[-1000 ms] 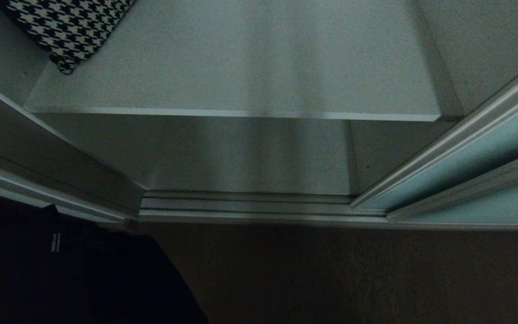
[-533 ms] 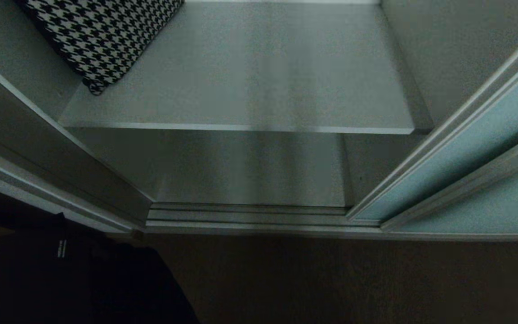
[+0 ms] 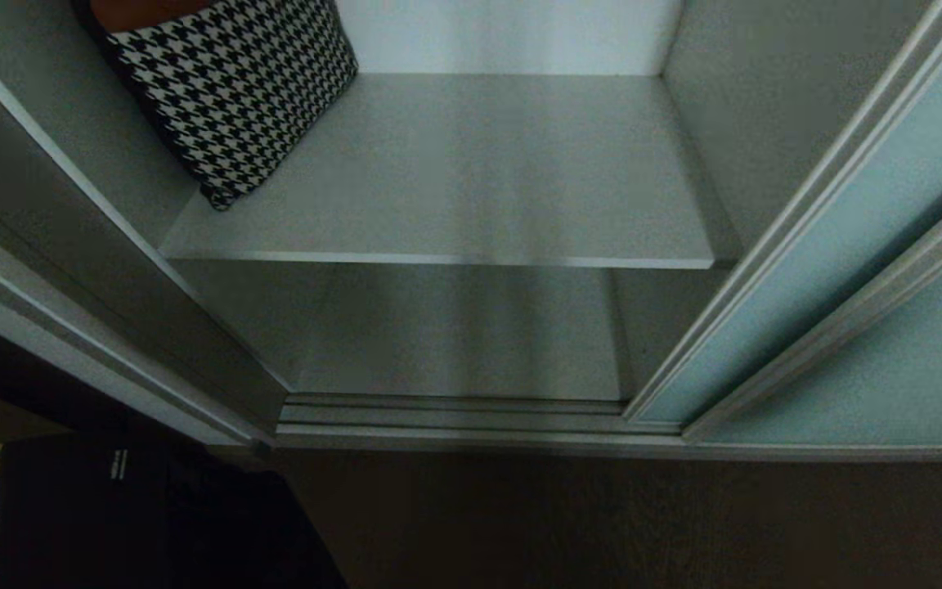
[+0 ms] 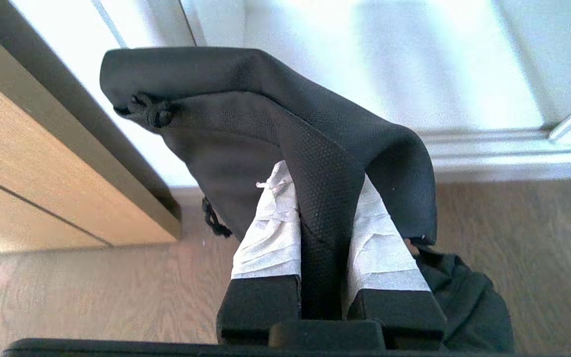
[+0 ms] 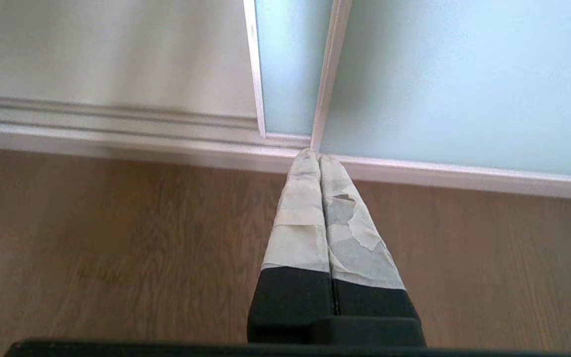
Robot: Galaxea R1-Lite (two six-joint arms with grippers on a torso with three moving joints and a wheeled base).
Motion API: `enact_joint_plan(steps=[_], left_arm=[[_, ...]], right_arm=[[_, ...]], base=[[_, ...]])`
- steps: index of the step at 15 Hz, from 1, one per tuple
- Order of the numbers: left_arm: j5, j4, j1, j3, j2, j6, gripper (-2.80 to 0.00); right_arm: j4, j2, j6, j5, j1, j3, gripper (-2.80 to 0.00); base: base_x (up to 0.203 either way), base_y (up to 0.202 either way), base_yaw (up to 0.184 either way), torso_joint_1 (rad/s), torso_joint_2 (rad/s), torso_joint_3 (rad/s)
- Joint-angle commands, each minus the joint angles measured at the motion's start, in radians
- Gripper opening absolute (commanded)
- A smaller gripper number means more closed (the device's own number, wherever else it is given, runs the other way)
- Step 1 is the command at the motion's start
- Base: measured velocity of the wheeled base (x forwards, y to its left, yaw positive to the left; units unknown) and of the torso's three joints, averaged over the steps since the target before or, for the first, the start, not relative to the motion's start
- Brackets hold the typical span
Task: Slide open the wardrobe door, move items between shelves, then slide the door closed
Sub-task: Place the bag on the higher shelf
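The left tool [image 4: 322, 198] is clamped on a fold of the black bag [image 4: 285, 129], its two tape-wrapped fingers [image 4: 268, 233] pressed to either side of the textured fabric, which rises between them and drapes over their tips. In the head view the bag [image 3: 136, 515] shows as a dark mass low at the left, over the wooden floor [image 3: 602, 523] in front of the wardrobe, with a small white label on it. The sliding wardrobe door [image 3: 839, 245] stands pushed to the right, its frosted blue-green glass overlapping a second panel [image 3: 921, 360], and the opening shows a pale shelf [image 3: 471, 172] with a lower board [image 3: 455, 335] beneath it. A black-and-white houndstooth cushion [image 3: 234, 98] leans in the back left corner of the upper shelf. The right tool [image 5: 319, 161] hangs above the floor just in front of the bottom track [image 5: 117, 129], fingers pressed together and holding nothing, its tips near where the two glass panels meet.
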Motion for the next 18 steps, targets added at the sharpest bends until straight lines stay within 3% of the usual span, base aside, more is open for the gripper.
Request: enact_joint_plan(steps=[1, 12, 15, 18], left_arm=[[0.0, -0.002, 0.0, 0.001, 0.003, -0.001, -2.8], [0.003, -0.022, 0.0, -0.004, 0.001, 0.012, -2.8], [0.008, -0.026, 0.0, -0.107, 0.001, 0.006, -2.8], [0.0, 0.11, 0.0, -0.29, 0.002, 0.001, -2.8]], right_arm=[[0.0, -0.003, 0.0, 0.0, 0.001, 0.0, -2.8], [0.0, -0.003, 0.0, 0.0, 0.0, 0.0, -2.8], [0.0, -0.003, 0.0, 0.0, 0.0, 0.0, -2.8], [0.0, -0.003, 0.0, 0.0, 0.001, 0.0, -2.8]], base=[[0.0, 0.0, 0.0, 0.002, 0.0, 0.199], [0.0, 0.0, 0.0, 0.001, 0.0, 0.035], [0.0, 0.0, 0.0, -0.001, 0.0, 0.011], [0.0, 0.0, 0.0, 0.0, 0.0, 0.0]])
